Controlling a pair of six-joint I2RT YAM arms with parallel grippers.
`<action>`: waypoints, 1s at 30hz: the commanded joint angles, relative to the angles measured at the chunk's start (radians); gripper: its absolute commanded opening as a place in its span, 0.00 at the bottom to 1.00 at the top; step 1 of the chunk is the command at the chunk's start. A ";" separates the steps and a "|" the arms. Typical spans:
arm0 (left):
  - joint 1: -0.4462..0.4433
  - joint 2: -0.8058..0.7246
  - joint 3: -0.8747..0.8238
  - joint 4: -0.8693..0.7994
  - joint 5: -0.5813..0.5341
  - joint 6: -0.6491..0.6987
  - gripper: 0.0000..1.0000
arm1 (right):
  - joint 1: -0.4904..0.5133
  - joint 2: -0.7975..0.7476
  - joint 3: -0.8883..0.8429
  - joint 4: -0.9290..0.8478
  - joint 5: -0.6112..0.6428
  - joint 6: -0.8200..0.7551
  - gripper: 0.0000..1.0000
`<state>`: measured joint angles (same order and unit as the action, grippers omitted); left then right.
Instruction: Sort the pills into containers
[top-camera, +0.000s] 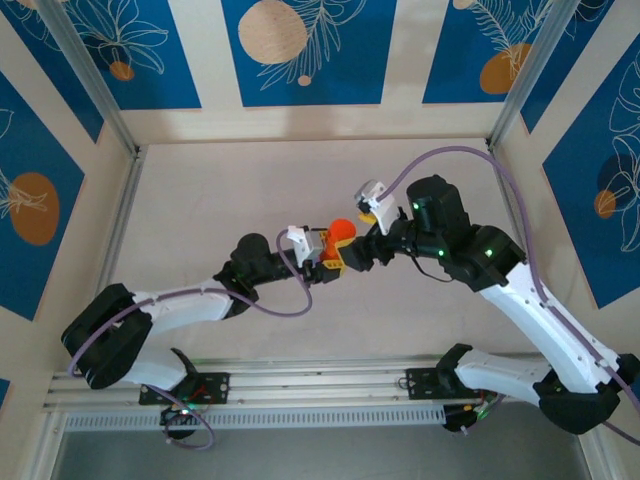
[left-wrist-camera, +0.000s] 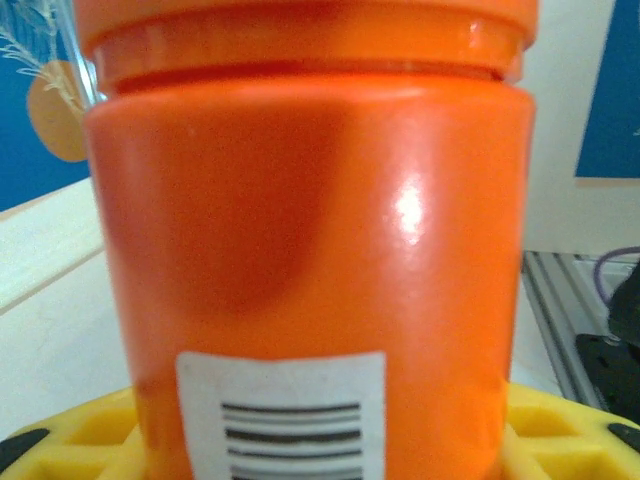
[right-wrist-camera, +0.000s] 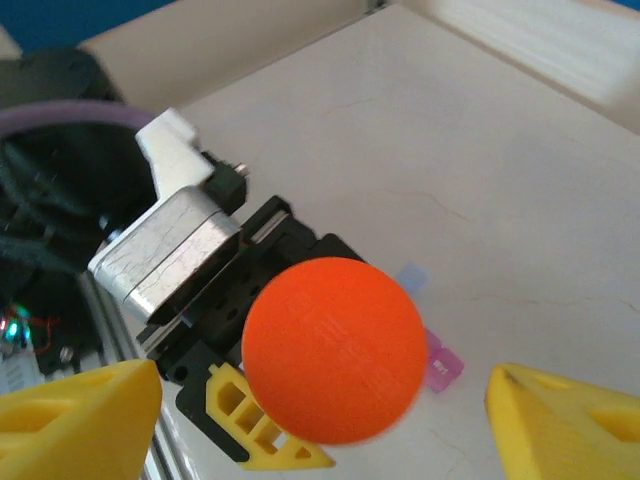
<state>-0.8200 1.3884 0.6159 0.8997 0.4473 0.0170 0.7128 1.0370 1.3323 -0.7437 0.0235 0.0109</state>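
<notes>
Right gripper (right-wrist-camera: 322, 425) is the closest thing in its wrist cam, yellow fingers (right-wrist-camera: 80, 425) spread wide apart with nothing pinched, hanging right over the round lid of the orange bottle (right-wrist-camera: 333, 350). Left gripper (top-camera: 328, 258) is clamped on that bottle lower down, with yellow fingers on both sides level with the barcode label (left-wrist-camera: 282, 415), and the bottle is upright around mid-table. Below and past the lid, the containers (right-wrist-camera: 443, 362) sit on the pale table (right-wrist-camera: 480, 150), mostly hidden by the bottle, just a pale blue corner and a pinkish-purple bit peeking out.
</notes>
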 joint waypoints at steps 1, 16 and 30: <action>0.002 -0.024 -0.014 0.038 -0.107 -0.015 0.00 | 0.005 -0.021 0.035 0.029 0.193 0.242 0.83; -0.002 -0.017 0.008 -0.038 -0.282 -0.036 0.00 | 0.076 0.140 0.067 0.066 0.404 0.514 0.81; -0.005 -0.010 0.016 -0.056 -0.296 -0.009 0.00 | 0.109 0.252 0.137 0.057 0.415 0.513 0.82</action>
<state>-0.8211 1.3861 0.6071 0.8318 0.1699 -0.0154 0.8150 1.2705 1.4342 -0.6777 0.4187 0.5076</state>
